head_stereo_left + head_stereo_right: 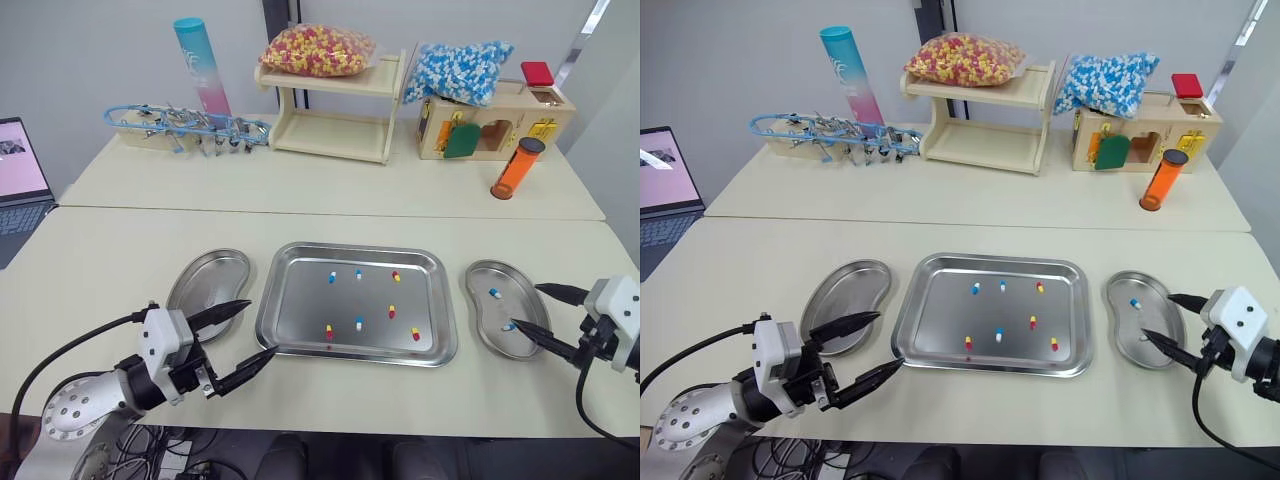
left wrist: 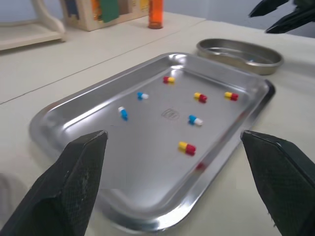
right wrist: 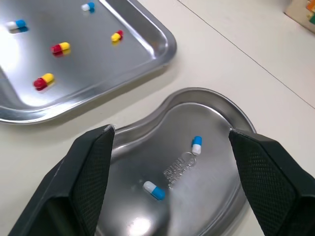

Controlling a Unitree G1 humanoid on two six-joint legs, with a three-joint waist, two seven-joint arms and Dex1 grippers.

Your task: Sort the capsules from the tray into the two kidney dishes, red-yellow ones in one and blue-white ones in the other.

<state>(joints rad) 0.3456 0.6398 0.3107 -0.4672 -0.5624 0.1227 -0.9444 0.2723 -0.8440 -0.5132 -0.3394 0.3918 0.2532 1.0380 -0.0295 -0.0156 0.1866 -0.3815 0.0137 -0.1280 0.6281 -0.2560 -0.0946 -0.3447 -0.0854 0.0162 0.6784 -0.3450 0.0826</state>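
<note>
Capsules (image 1: 359, 323) lie scattered in the tray (image 1: 300, 300); two blue-white ones (image 1: 494, 293) sit in the right dish (image 1: 478, 280). Left hand (image 1: 262, 327), fingers apart, is still short of the near red-yellow capsule (image 1: 328, 331); right hand (image 1: 526, 305) likewise spread.

Shiny steel tray (image 1: 300, 300) sat flat between the left hand (image 1: 262, 327) and right hand (image 1: 526, 305), with four red-yellow capsules (image 1: 392, 311) and three blue-white capsules (image 1: 359, 323) scattered apart. Left kidney dish (image 1: 205, 280) sat just beside the left hand's fingertip. Right kidney dish (image 1: 500, 345), below the right hand's fingertips, held a blue-white pair (image 3: 196, 145), lying apart.
</note>
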